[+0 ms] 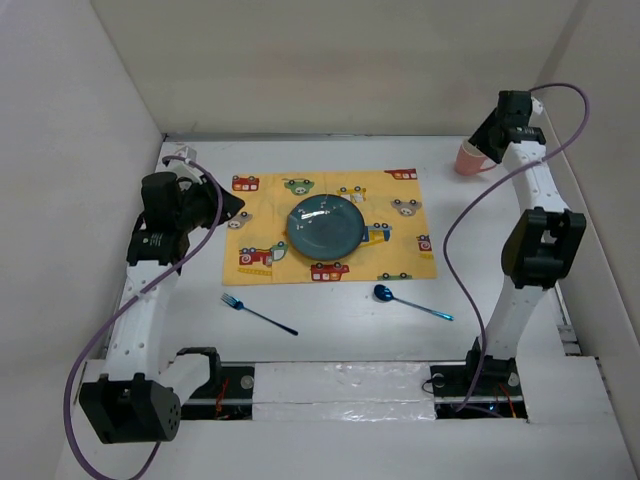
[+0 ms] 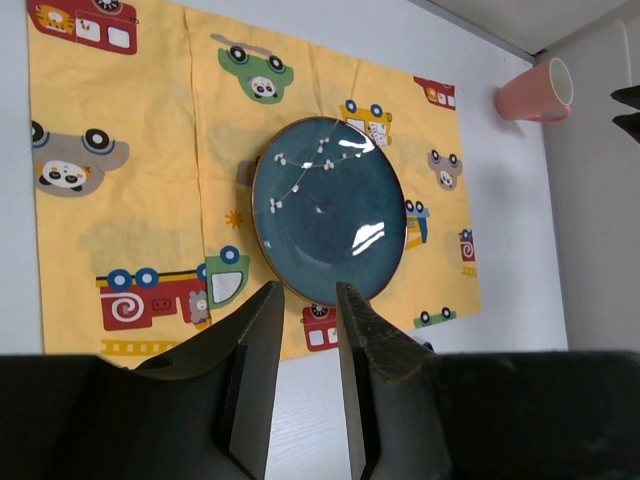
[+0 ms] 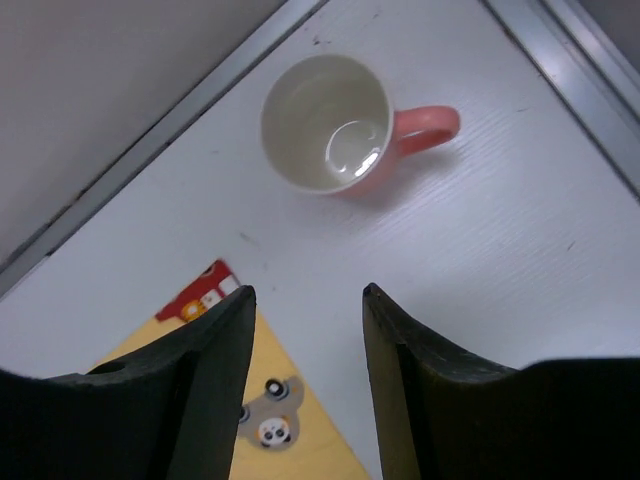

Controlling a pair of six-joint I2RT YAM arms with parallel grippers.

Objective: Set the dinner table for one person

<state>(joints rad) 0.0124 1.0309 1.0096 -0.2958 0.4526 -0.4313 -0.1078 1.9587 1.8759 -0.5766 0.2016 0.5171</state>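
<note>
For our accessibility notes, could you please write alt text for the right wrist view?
A pink mug stands upright on the white dinner table, handle pointing right. Below it, open empty jaws frame a yellow placemat corner.

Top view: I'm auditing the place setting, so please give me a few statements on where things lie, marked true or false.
1. The plate sits on the placemat. True.
2. The fork lies on the placemat. False: it lies on the bare table.
3. The cup is off the placemat. True.
4. The right gripper holds the cup. False: it is open, empty and apart from the cup.
5. The spoon lies in the plate. False: it lies on the table.
</note>
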